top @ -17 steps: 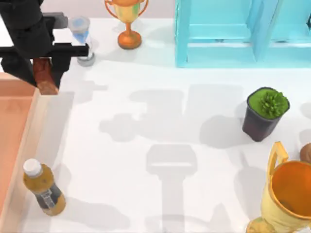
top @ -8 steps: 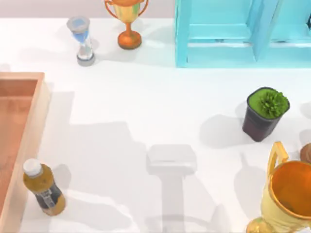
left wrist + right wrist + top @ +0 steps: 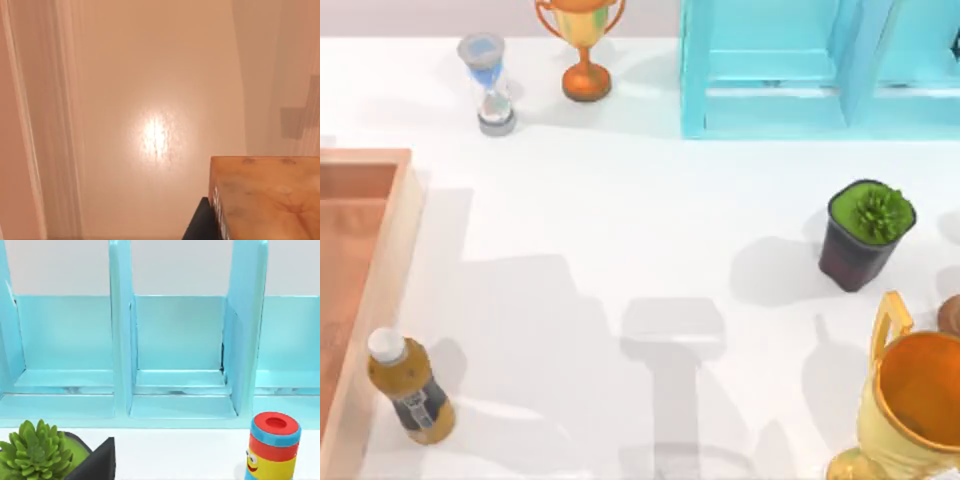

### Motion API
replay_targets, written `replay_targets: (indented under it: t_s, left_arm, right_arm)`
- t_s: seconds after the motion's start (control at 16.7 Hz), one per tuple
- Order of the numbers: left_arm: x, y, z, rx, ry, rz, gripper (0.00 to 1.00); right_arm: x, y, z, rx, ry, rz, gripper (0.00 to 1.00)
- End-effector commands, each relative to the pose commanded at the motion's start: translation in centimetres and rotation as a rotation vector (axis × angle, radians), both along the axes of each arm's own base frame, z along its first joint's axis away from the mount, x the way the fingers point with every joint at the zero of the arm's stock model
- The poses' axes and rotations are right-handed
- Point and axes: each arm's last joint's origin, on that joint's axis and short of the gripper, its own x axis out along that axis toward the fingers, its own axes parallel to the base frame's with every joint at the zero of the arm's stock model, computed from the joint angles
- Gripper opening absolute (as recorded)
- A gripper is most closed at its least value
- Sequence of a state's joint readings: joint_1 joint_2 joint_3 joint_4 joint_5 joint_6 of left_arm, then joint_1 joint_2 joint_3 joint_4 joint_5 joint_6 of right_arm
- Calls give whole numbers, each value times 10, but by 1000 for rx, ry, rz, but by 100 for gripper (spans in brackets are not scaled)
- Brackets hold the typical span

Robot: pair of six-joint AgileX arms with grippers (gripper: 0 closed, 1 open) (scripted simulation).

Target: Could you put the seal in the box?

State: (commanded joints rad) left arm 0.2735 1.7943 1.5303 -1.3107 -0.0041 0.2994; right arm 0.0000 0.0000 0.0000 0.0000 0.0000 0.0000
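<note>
The box (image 3: 402, 230) lies at the table's left edge, a shallow light-wood tray with pale rims and an orange-brown floor. In the left wrist view its floor (image 3: 150, 100) spreads below the camera, with a pale rim (image 3: 30, 125) along one side. The seal (image 3: 265, 195), a reddish-brown block with small dots on its upper face, hangs close under the camera above that floor. A dark finger (image 3: 197, 227) of my left gripper presses against its side, so the gripper is shut on it.
An amber bottle (image 3: 408, 388) stands right beside the box's rim. An hourglass (image 3: 492, 85) and a small trophy (image 3: 583, 45) stand at the back, next to the turquoise cabinet (image 3: 820, 70). A potted plant (image 3: 865, 232) and a large trophy (image 3: 910, 400) occupy the right side.
My left arm, which held the seal near the box's far corner, has moved left out of the top view. Its shadow on the table has shifted as well.
</note>
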Motion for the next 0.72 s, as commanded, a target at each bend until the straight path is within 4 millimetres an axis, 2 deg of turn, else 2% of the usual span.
replay_targets:
  t_s: [0.36,0.66,0.72]
  left_arm:
    - [-1,0,-49,0,-11,-1,0]
    - [-1,1,-54,-2,-7,2,0]
    - [-1,1,-54,-2,-7,2,8]
  right_arm:
    - [0,0,0,0,0,0,100]
    - [0,0,0,0,0,0,100]
    - [0,0,0,0,0,0,100]
